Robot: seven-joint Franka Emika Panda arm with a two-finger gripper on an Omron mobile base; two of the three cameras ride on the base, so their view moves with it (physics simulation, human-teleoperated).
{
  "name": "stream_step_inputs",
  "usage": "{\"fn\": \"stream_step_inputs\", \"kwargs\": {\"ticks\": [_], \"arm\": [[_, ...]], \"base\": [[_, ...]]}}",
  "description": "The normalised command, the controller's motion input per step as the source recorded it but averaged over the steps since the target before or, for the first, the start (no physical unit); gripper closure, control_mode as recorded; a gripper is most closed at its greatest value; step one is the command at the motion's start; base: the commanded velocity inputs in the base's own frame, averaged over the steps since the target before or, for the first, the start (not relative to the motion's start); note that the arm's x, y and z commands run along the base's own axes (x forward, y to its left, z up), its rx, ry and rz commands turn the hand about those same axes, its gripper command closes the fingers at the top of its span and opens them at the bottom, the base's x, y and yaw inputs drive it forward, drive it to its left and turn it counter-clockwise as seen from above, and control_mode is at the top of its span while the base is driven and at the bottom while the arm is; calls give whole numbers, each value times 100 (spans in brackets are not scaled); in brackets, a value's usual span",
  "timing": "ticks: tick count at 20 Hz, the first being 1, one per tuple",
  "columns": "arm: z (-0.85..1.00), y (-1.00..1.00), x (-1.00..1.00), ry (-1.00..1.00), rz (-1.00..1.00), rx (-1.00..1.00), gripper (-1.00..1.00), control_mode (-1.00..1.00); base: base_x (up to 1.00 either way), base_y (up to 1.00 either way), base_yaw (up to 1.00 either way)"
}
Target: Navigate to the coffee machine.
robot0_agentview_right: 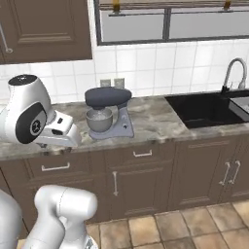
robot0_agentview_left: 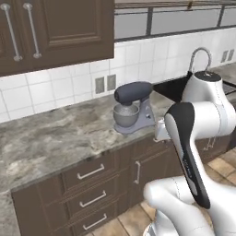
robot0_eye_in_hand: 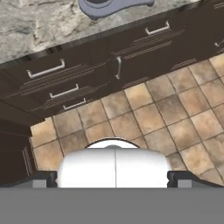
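Observation:
The coffee machine is out of view. My gripper (robot0_eye_in_hand: pixel 113 179) hangs in front of the lower cabinets and points down at the tiled floor, its two dark fingertips (robot0_eye_in_hand: pixel 44 179) set wide apart with nothing between them. The white hand (robot0_agentview_left: pixel 161 131) sits just above counter height, a little right of a grey stand mixer (robot0_agentview_left: pixel 132 107) with a bowl. From the right side, the hand (robot0_agentview_right: pixel 61 130) is left of the mixer (robot0_agentview_right: pixel 107 113).
A marble counter (robot0_agentview_left: pixel 50 138) runs over dark drawers (robot0_agentview_left: pixel 91 172) and cabinet doors (robot0_agentview_right: pixel 204 170). A black sink (robot0_agentview_right: pixel 204 108) with a curved tap (robot0_agentview_right: pixel 234 73) lies to the right. Upper cabinets (robot0_agentview_left: pixel 55 32) hang at the left. Tiled floor (robot0_eye_in_hand: pixel 175 118) lies open below.

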Motion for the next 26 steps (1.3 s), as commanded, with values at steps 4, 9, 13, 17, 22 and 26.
{"fn": "stream_step_inputs", "kwargs": {"ticks": [4, 9, 13, 17, 22, 26], "arm": [[0, 0, 0, 0, 0, 0, -100, 100], [0, 0, 0, 0, 0, 0, -100, 100], [0, 0, 0, 0, 0, 0, -100, 100], [0, 0, 0, 0, 0, 0, -100, 100], [0, 0, 0, 0, 0, 0, -100, 100], [0, 0, 0, 0, 0, 0, -100, 100]], "base": [[55, 0, 32], [38, -10, 36], [10, -35, 20], [8, -76, 5], [21, -98, 0], [25, -100, 0]]}}
